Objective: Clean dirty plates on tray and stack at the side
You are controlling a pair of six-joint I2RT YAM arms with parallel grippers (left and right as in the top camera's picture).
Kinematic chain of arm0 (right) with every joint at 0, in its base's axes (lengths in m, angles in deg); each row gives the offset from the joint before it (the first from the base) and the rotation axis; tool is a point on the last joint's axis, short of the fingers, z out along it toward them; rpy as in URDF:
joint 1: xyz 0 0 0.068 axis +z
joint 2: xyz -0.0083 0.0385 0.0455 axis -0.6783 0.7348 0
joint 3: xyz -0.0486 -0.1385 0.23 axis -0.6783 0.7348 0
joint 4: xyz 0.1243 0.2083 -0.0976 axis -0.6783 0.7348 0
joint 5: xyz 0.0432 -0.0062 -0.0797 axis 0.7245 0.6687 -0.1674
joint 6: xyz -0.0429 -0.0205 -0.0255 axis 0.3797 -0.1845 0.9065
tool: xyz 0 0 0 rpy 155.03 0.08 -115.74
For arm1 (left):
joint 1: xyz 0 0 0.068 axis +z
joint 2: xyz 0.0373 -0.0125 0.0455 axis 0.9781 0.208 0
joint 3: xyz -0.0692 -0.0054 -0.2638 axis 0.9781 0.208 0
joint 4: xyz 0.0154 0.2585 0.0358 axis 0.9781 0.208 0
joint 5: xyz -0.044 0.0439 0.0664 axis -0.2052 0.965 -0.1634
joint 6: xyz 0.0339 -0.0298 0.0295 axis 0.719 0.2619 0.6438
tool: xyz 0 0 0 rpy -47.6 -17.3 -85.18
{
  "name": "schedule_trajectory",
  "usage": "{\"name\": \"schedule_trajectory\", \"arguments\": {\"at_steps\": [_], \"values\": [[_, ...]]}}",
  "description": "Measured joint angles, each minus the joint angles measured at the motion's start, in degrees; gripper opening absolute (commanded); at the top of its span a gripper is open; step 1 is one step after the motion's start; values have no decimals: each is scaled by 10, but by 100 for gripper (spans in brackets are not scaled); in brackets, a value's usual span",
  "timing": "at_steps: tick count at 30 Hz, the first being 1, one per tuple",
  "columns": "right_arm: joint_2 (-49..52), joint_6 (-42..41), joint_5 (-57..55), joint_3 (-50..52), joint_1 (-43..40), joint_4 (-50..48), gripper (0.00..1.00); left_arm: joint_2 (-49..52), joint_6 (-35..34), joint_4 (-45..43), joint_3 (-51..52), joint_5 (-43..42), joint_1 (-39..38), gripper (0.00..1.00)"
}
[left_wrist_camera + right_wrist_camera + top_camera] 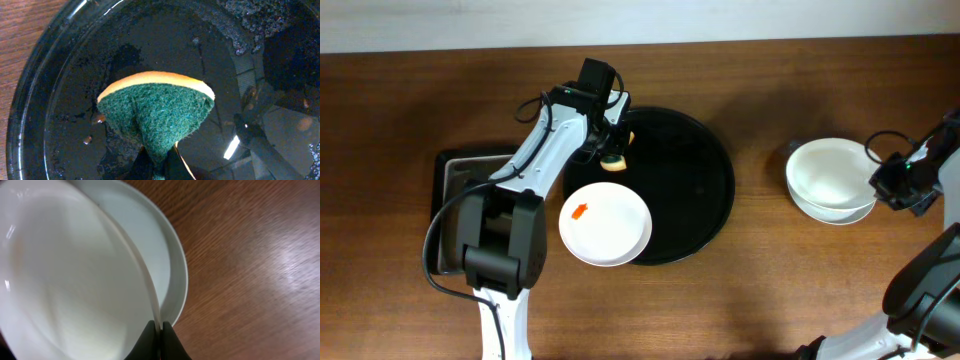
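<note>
While left gripper (159, 169) pinches sponge (157, 112) above tray (75, 60), right gripper (159, 330) clamps upper plate (75, 280)

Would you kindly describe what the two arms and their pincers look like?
The left arm and right arm have white tubular links, bulky black joints and loose black cables. The left pincer and right pincer end in slim black fingers. No markings are legible.

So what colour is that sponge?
The sponge has a dark green scouring face with an orange backing, best seen from the left wrist view.
</note>
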Motion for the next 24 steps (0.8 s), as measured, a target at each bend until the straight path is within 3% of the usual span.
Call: {"name": "schedule_trajectory", "arguments": {"at_steps": [1,3,5,10,17,24], "values": [[1,0,2,5,0,-7,6,0,0,1,0,0,0,0],[1,0,4,20,0,-39,35,0,0,4,0,0,0,0],[1,1,6,25,0,-37,44,0,0,11,0,0,0,0],[-5,2,12,25,3,-23,45,-1,0,14,0,0,0,0],[-220,4,100,22,111,-10,50,-82,-3,50,0,0,0,0],[-243,50,135,21,419,24,50,-203,-32,189,-1,82,27,0]]}}
